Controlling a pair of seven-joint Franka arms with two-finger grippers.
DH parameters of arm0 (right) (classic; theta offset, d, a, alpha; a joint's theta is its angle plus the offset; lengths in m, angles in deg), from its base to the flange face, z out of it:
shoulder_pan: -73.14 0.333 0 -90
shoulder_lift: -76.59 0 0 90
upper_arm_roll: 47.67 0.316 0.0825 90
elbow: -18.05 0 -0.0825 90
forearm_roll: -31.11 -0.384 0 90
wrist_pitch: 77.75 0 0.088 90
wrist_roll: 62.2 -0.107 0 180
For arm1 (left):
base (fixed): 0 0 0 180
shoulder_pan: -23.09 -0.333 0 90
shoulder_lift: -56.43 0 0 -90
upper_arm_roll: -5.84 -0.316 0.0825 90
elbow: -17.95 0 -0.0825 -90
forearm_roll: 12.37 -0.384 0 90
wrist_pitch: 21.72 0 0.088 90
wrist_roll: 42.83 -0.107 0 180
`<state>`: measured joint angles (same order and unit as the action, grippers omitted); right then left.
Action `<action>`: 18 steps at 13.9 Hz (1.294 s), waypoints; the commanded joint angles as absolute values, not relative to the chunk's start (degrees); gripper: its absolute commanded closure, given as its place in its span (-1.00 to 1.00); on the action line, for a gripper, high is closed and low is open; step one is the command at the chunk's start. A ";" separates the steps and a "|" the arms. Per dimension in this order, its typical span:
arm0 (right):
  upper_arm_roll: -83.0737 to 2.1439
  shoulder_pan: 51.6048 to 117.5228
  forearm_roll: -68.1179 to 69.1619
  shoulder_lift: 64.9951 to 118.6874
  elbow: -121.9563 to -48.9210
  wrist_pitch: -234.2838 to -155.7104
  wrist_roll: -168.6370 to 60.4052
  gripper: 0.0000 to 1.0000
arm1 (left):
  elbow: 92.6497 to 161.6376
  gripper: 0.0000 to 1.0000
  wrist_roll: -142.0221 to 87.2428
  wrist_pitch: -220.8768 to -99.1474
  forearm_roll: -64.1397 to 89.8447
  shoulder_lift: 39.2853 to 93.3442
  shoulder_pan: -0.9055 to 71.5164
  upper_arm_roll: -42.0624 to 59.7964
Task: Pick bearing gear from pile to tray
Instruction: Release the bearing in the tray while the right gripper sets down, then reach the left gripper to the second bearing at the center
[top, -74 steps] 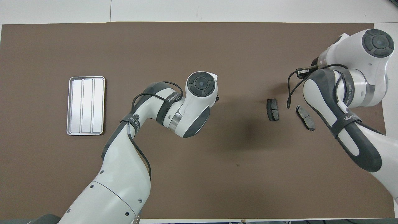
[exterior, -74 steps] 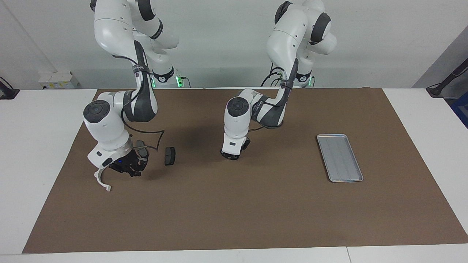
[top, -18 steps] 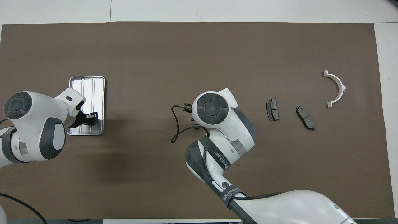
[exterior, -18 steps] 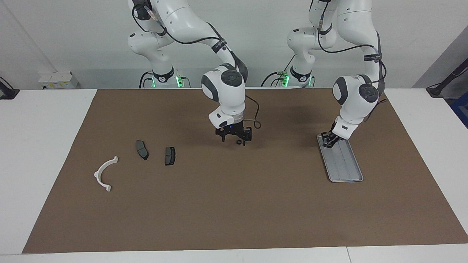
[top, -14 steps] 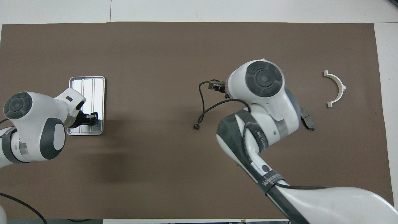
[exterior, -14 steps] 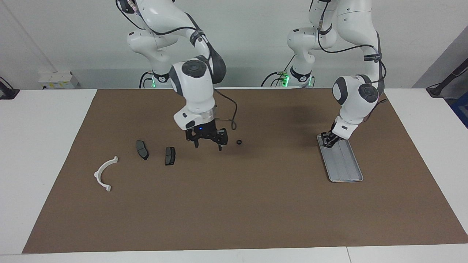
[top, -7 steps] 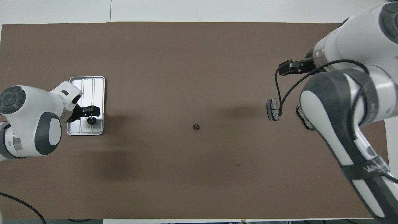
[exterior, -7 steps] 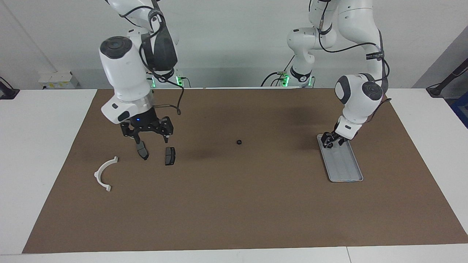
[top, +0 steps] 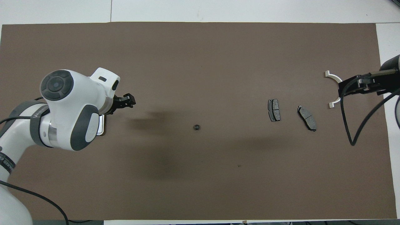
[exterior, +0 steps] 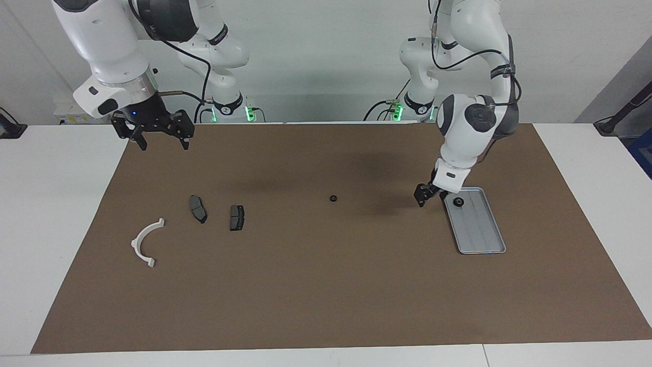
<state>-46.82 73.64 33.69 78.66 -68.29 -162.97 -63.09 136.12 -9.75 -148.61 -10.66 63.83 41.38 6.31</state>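
The silver tray (exterior: 479, 229) lies at the left arm's end of the mat; one small black round gear (exterior: 458, 202) lies in its corner nearest the robots. A second black gear (exterior: 332, 198) lies alone mid-mat and also shows in the overhead view (top: 197, 127). The pile is two dark brake pads (exterior: 197, 208) (exterior: 236, 217) and a white arc (exterior: 146, 242). My left gripper (exterior: 430, 195) is open and empty, low beside the tray's edge. My right gripper (exterior: 162, 141) is open and empty, raised high over the right arm's end of the mat.
In the overhead view my left arm (top: 68, 109) covers the tray except a sliver (top: 101, 128), and my right gripper (top: 356, 87) overlaps the white arc (top: 336, 90). A brown mat (exterior: 326, 285) covers the white table.
My left gripper has moved off the tray toward the middle of the mat, leaving a black gear in the tray. My right gripper has risen and swung toward its own end of the table.
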 commanded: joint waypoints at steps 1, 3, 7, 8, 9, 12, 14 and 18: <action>-46.17 71.74 33.05 78.61 -67.12 -161.95 -62.29 -0.98 | 133.01 -0.84 -1.02 -147.49 -10.97 65.83 47.94 5.40; -46.43 70.51 32.00 78.61 -67.12 -163.35 -62.90 -0.98 | 132.38 -1.00 5.22 -147.05 -10.97 66.01 53.30 5.40; -46.52 69.36 30.58 78.17 -69.57 -167.21 -63.00 -0.98 | 126.51 -1.00 13.57 -145.65 -10.88 69.25 58.76 5.57; -46.52 69.36 30.58 78.17 -69.40 -167.48 -62.99 -0.98 | 124.92 -1.00 14.72 -145.03 -10.70 70.83 59.82 5.49; -46.17 69.01 30.76 78.17 -69.23 -167.23 -62.91 -0.98 | 122.21 -1.00 16.48 -144.77 -10.70 73.45 60.96 5.49; -41.61 65.14 30.67 77.91 -69.40 -167.05 -62.64 -0.98 | 117.26 -1.00 20.62 -144.50 -10.70 78.75 63.16 5.40; -41.51 65.14 30.76 77.99 -69.23 -166.96 -62.29 -0.98 | 118.22 -1.00 23.69 -145.11 -10.88 79.45 64.39 5.40; -42.04 66.01 31.20 76.68 -69.92 -167.31 -62.03 -0.98 | 120.34 -0.98 23.70 -144.77 -11.05 79.19 65.36 5.40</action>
<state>-42.58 66.71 31.47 78.55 -68.33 -166.19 -63.12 119.88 22.59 -146.36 -10.66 79.79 63.96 6.37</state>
